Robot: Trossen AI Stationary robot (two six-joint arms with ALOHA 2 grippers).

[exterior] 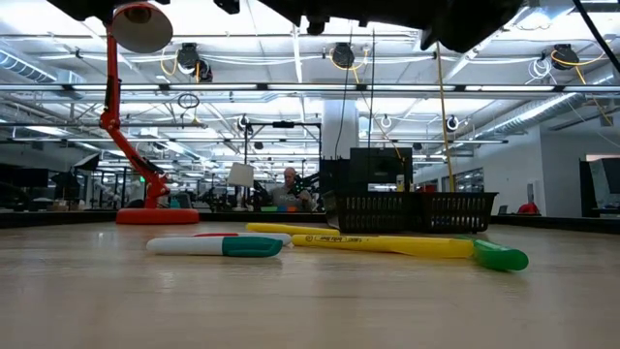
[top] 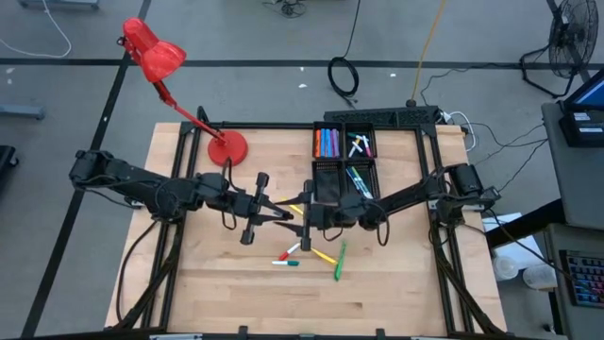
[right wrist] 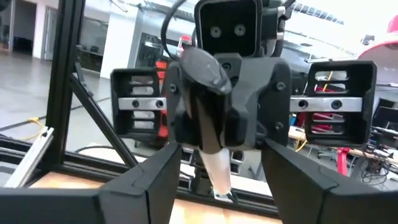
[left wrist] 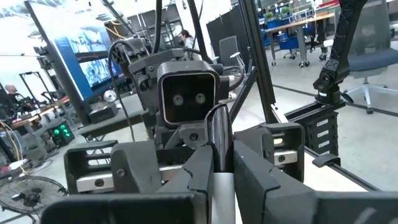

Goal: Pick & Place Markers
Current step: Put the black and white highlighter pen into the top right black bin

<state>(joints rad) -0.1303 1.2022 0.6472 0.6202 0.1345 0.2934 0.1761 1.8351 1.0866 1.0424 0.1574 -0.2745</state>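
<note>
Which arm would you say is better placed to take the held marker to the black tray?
Probably the right. The left gripper is shut on the marker, but the right gripper faces it, open, and the black tray lies on the right arm's side of their meeting point.

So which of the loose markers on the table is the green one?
The green marker, lying farthest right of the loose ones, beside the yellow marker. The others are white with coloured caps.

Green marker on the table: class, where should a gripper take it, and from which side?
Probably from straight above, on the green marker's half nearer the table's front edge, closing across the barrel: it lies flat, and the yellow marker's tip crowds its middle.
</note>
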